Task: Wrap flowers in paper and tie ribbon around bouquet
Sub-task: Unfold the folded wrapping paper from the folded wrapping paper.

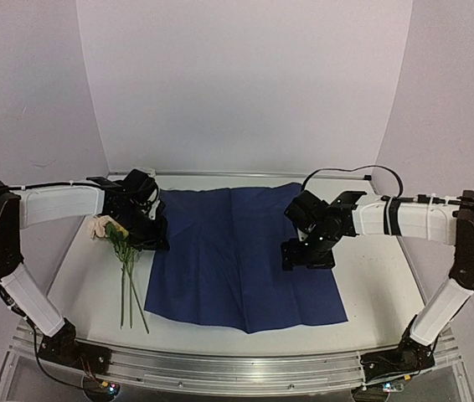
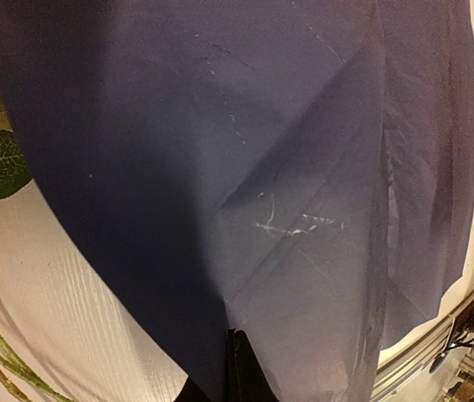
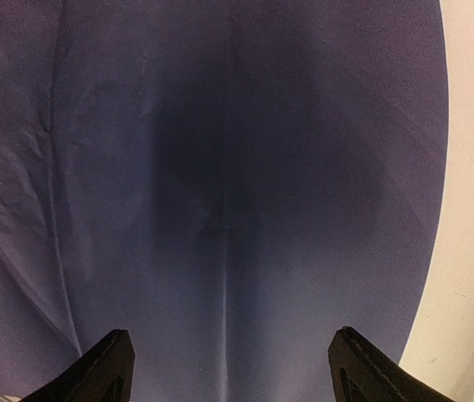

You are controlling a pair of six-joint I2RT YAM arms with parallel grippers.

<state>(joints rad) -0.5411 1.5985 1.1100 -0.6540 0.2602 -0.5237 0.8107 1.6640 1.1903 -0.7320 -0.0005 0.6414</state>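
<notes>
Flowers (image 1: 120, 241): on the table (image 1: 69, 285), just beside the left edge of the paper (image 1: 237, 251) and off the sheet. Long axis runs far to near, blooms at the far end, stems towards the arm bases.

Paper: spread flat mid-table, dark side up.

Left gripper (image 1: 148, 236): much the nearer arm, with the flowers just to its left. Jaws closed, pinching the sheet's left edge. Its wrist view shows the paper tented up to the fingertips.

Right gripper (image 1: 308, 255): well apart, over the sheet's right half. Fingers (image 3: 107, 368) wide, holding nothing.

Ribbon: not in view.

Likely next: the grippers keep working the sheet.
</notes>
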